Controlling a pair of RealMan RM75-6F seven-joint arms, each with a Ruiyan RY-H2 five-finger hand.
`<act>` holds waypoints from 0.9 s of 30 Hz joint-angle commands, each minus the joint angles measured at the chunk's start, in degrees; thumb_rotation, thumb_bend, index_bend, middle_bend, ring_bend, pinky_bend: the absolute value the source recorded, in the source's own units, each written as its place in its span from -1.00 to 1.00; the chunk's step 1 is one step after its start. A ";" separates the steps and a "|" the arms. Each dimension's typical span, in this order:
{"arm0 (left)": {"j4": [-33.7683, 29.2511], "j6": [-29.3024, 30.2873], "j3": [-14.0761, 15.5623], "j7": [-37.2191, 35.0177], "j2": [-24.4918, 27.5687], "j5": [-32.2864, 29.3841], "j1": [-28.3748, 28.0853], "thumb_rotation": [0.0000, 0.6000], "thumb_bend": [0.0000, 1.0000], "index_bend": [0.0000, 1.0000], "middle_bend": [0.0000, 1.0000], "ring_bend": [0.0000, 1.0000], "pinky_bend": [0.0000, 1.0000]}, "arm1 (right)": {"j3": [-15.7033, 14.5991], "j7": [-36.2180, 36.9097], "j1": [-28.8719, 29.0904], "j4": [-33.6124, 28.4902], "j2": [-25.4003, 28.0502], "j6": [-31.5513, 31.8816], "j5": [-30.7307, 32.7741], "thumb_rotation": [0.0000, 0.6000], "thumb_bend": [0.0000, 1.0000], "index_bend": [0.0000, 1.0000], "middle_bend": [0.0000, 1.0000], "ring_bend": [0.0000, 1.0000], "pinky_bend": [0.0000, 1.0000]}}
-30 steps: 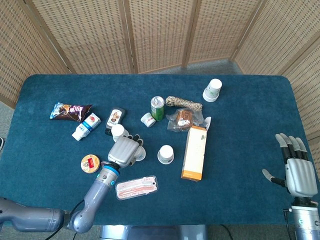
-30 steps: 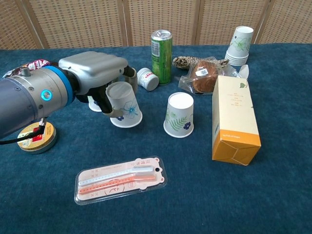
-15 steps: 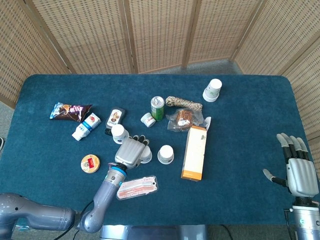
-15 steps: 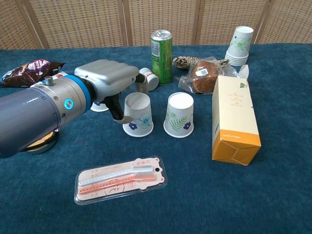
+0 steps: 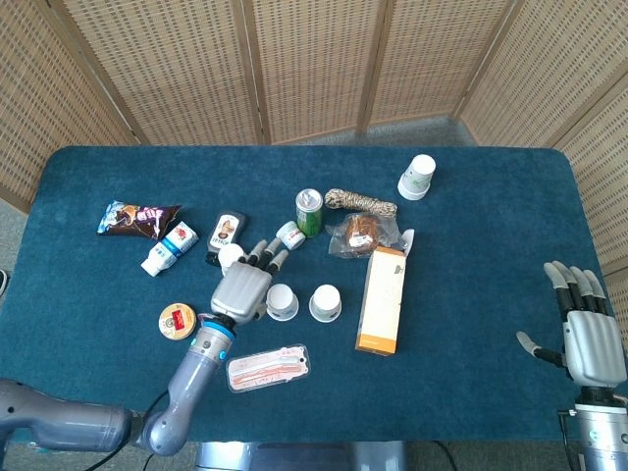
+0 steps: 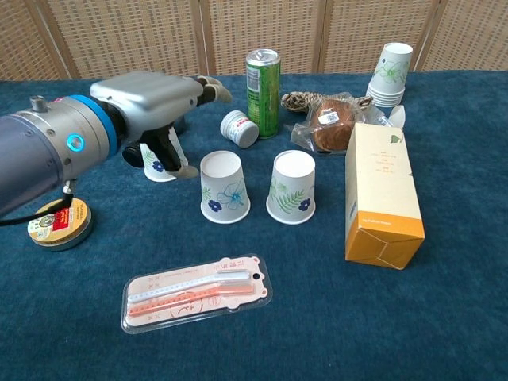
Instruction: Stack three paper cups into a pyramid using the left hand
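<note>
Two upside-down paper cups stand side by side mid-table: a blue-flower cup (image 6: 224,187) (image 5: 282,301) and a fern-print cup (image 6: 291,186) (image 5: 325,302), a small gap between them. A third upside-down cup (image 6: 159,162) (image 5: 232,257) stands further left, partly hidden behind my left hand (image 6: 147,99) (image 5: 243,289). That hand hovers just left of the blue-flower cup with fingers spread and holds nothing. My right hand (image 5: 586,336) shows only in the head view, by the table's right edge, open and empty.
A stack of spare cups (image 6: 390,75) stands back right. An orange carton (image 6: 383,194) stands right of the fern cup. Behind are a green can (image 6: 263,91), a small white jar (image 6: 238,128) and wrapped pastry (image 6: 333,119). A toothbrush pack (image 6: 197,291) and round tin (image 6: 53,224) lie in front.
My left hand carried the blue-flower cup rightward, set it down beside the fern cup, then let go and drew back to the left with fingers spread. The right hand stayed still.
</note>
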 commanded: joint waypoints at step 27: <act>6.29 -3.28 -1.19 -2.94 5.07 -11.45 -1.74 1.00 -0.42 -0.89 -1.00 -1.00 -0.46 | 0.05 -0.44 0.25 0.15 -0.31 -0.59 0.63 1.00 -0.62 -0.97 -1.00 -1.00 -1.00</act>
